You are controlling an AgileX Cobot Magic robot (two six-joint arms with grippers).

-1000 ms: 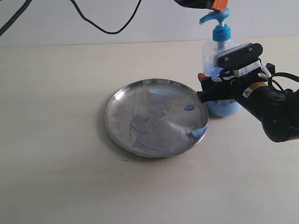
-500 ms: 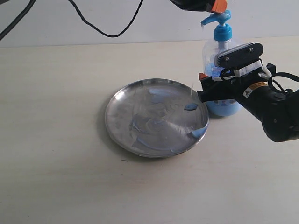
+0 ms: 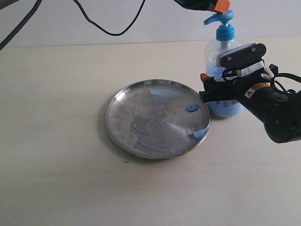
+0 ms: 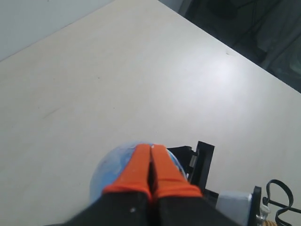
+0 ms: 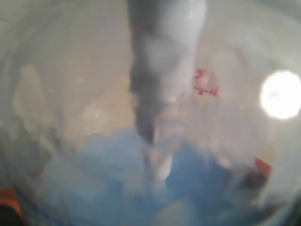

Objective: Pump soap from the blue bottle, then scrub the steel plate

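Observation:
The blue bottle point(image 3: 226, 107) stands just right of the steel plate point(image 3: 111, 107). My right gripper point(image 3: 214, 92) is closed round the bottle's body; in the right wrist view the bottle point(image 5: 155, 94) fills the picture, blurred, with orange pads at its sides. My left gripper point(image 3: 220, 5) hangs shut, its orange fingertips point(image 4: 141, 165) pressed together right above the blue pump head point(image 3: 223, 29). In the left wrist view the bottle point(image 4: 106, 172) shows under them. Soap point(image 3: 191, 108) lies as a blob near the plate's right rim, with a second blob point(image 3: 200, 133) and pale smears across the plate.
A black cable point(image 3: 106, 31) loops down the pale wall behind the table. The light wooden tabletop point(image 3: 56, 155) spreads left of and in front of the plate. My right arm's black body point(image 3: 277, 117) lies to the right of the bottle.
A thin strand of soap fell from the nozzle onto the plate and the blob near the right rim grew. The pump head sank slightly. The right gripper stayed put.

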